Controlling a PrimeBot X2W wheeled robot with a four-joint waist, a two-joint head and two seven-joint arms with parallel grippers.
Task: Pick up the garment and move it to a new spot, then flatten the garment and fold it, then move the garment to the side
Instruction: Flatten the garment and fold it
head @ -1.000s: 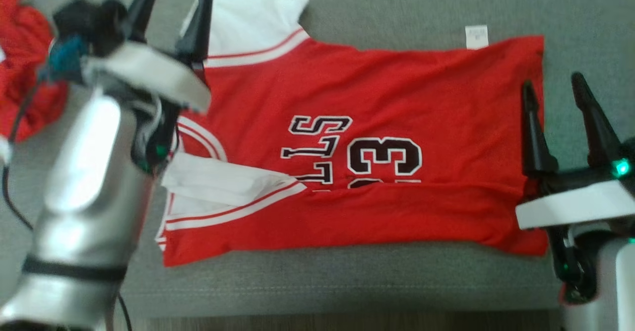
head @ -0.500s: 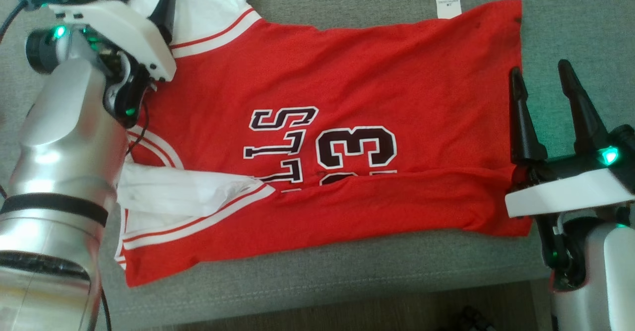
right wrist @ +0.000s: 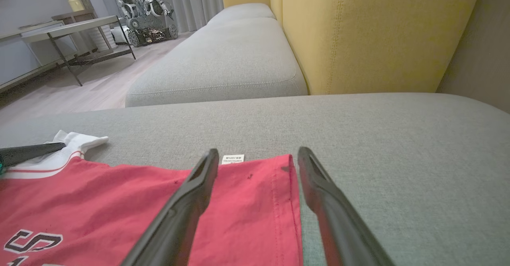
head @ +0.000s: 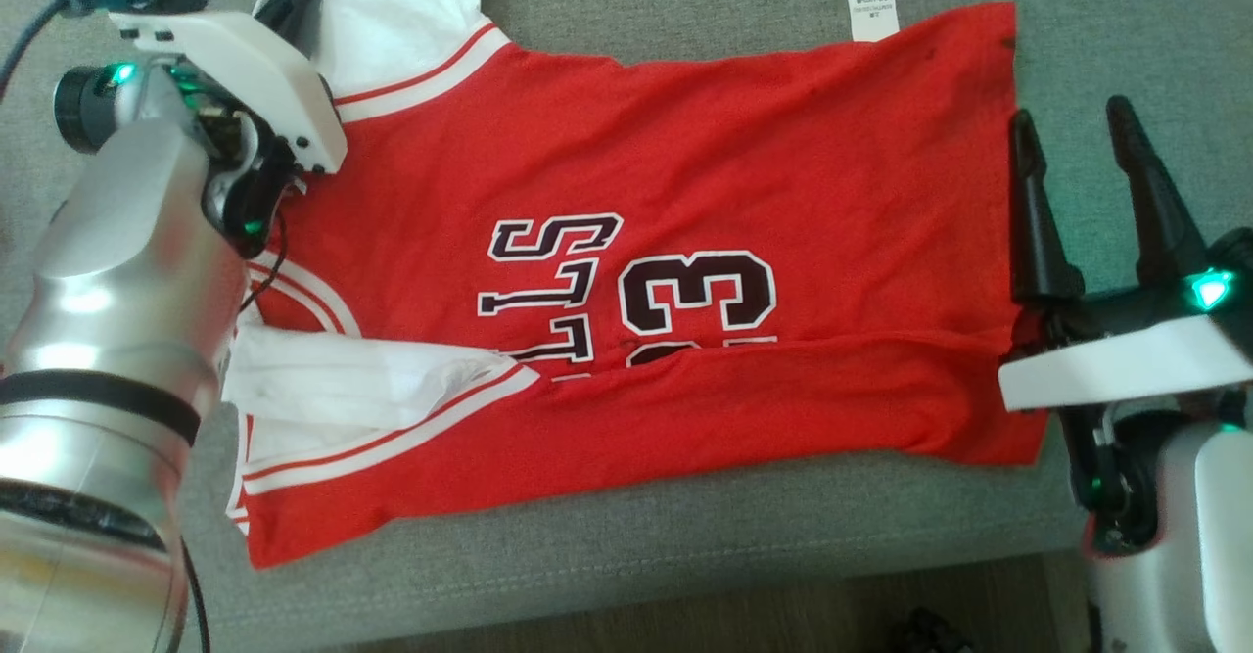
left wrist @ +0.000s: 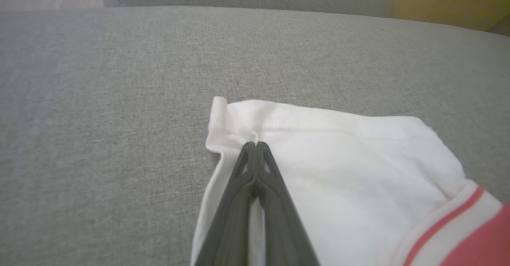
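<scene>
item: garment [head: 685, 193], red jersey, white sleeves, black lettering; location: spread sideways on the grey sofa cushion [head: 685, 555], neck end toward the robot's left, hem [head: 1008, 144] toward its right; the near long edge lay folded up over the lettering, with the near sleeve [head: 362, 379] tucked on top; a small white label [head: 872, 14] stuck out at the far hem corner.

left gripper [left wrist: 255, 144]: jaws were pressed together on the far sleeve [left wrist: 338, 158], close to its cuff seam; a sliver of white cloth showed between the fingers, so the garment was pinched there.

right gripper [head: 1072, 113]: jaws stood wide apart and held nothing; poised at the hem edge, one finger over red cloth, the other over bare cushion.

handling, judged: light, thin, wholly limp; it would not keep its own shape, so a lifted point would trail the rest behind it; nothing to break; the woven cushion likely dragged on the cloth, so sliding could ruck the fold already made; a shallow pinch could slip off.

where to take hold, judged: seams and doubled edges were surest; the far cuff on one side, paired with the far hem corner by the label on the other, would keep that edge taut for folding.
</scene>
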